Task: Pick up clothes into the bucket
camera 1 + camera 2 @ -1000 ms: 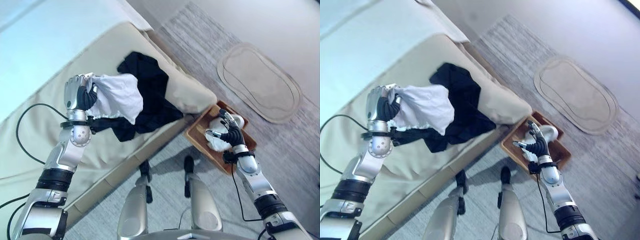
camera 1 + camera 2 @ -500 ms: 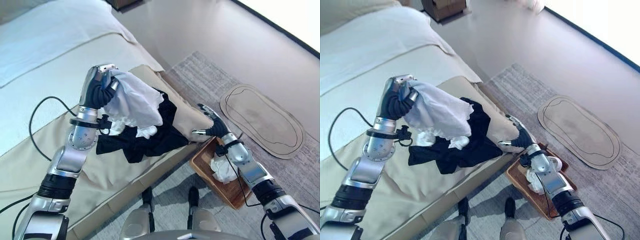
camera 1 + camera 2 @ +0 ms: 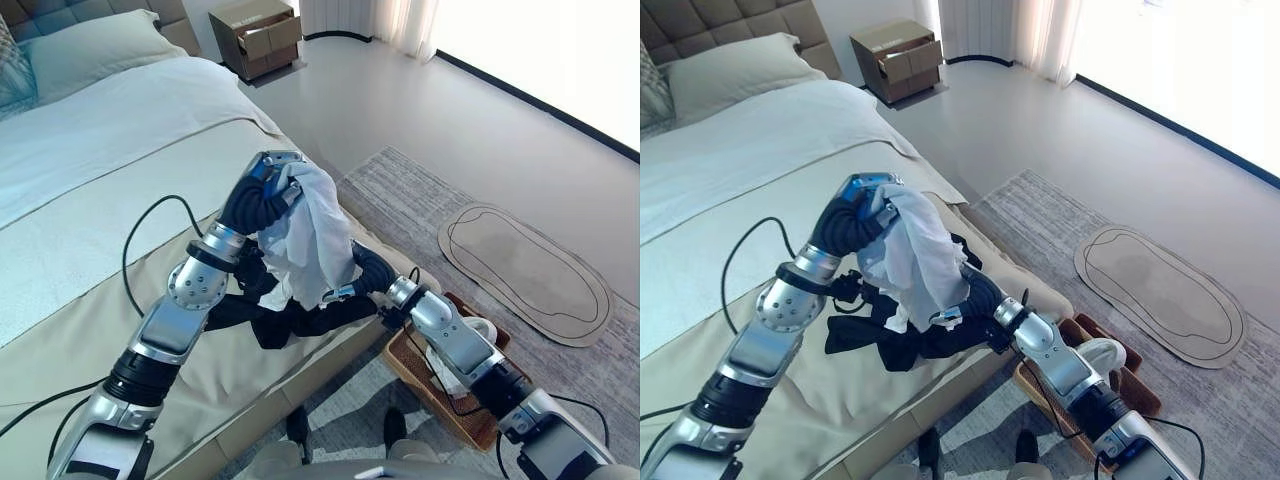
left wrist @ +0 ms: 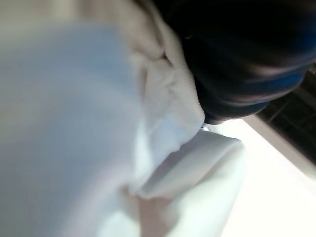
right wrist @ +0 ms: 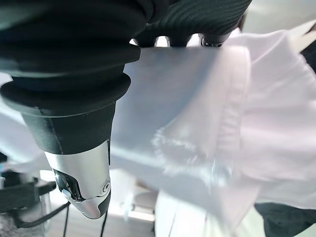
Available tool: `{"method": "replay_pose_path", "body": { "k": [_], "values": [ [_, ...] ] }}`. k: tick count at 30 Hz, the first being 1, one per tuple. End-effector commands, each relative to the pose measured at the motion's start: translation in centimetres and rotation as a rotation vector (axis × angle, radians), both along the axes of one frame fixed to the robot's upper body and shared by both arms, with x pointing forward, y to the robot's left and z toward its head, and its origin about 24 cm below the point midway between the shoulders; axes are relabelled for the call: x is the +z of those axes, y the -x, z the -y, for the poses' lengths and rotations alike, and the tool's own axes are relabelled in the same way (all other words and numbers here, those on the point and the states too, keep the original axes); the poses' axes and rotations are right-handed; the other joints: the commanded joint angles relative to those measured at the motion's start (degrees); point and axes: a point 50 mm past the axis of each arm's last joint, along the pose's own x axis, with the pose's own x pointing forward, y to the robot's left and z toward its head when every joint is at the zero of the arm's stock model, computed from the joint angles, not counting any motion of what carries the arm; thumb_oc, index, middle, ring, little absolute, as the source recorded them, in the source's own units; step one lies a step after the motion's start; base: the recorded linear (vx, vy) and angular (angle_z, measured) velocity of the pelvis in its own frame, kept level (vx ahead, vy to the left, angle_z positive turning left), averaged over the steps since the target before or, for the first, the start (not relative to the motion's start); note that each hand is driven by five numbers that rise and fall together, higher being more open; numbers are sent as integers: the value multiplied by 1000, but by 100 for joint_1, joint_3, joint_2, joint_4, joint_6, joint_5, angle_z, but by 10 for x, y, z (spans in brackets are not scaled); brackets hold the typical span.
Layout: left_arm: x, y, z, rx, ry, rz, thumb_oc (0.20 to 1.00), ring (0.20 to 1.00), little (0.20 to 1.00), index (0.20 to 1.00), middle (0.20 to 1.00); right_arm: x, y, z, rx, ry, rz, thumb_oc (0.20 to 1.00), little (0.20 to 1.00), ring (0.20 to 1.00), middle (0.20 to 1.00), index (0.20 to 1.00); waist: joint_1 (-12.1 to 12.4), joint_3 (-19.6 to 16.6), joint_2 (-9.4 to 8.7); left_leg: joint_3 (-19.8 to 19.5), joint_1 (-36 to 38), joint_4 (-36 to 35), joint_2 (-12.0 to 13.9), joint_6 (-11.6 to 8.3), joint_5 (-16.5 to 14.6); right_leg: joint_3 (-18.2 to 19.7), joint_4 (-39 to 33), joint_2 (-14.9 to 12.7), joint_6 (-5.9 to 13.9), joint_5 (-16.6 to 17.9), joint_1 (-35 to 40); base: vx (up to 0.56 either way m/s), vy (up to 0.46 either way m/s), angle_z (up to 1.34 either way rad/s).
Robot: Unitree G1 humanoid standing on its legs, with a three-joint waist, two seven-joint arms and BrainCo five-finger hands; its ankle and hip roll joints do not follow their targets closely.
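My left hand [image 3: 262, 192] is shut on a white garment [image 3: 318, 238] and holds it up above the beige bed [image 3: 90, 330]. The cloth hangs down from the fist and shows close up in the left wrist view [image 4: 89, 138]. Beneath it a heap of black clothes [image 3: 300, 318] lies near the bed's edge. My right hand [image 3: 366, 273] reaches across from the right, open, its fingers against the hanging white garment [image 5: 207, 123]. A wooden basket [image 3: 402, 352] stands on the floor beside the bed with white clothes [image 3: 447, 372] in it.
A grey rug [image 3: 400, 195] covers the floor by the bed, with an oval beige mat [image 3: 525, 270] on it. A wooden nightstand [image 3: 262, 35] stands at the back. A pillow [image 3: 95, 40] and a white duvet [image 3: 110, 140] cover the bed's far part.
The camera has tipped up. My left hand has raised the white garment higher and to the right. My right hand has left the basket and come up to the hanging cloth.
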Motion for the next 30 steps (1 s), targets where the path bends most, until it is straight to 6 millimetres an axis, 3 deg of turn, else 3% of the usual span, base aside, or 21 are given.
{"method": "replay_pose_path", "body": {
  "k": [1,16,17,25,30],
  "values": [
    [17,10,11,-119,112,61,200,200,200,200,200,16,1,-21,34,-85,63,1000,1000,1000,1000,1000,153,-426,-180,-221,71,148,-52,47,-374,-250,138,-158,117,155,-142,0,0,0],
    [19,14,37,-226,288,0,200,200,200,200,200,23,-3,-52,-21,-191,58,1000,1000,1000,1000,1000,149,-433,-173,-246,14,202,-77,99,-354,-265,178,-176,87,182,-166,1,0,0],
    [20,15,39,-241,297,0,200,200,200,200,200,24,-2,-54,-10,-186,62,200,200,200,200,200,158,-424,-173,-258,9,222,-84,102,-362,-271,192,-181,86,175,-164,0,0,0],
    [20,13,34,-217,305,1,200,200,200,200,200,11,-4,-42,-49,-124,41,200,200,200,200,200,156,-457,-185,-280,46,239,-93,110,-393,-280,205,-176,76,146,-115,0,0,0],
    [18,13,21,-187,369,-11,200,200,200,200,200,-13,-3,-2,-220,-118,-28,200,200,200,200,200,113,-471,-197,-282,88,241,-92,117,-414,-266,201,-176,84,145,-84,9,-2,0]
  ]
}}
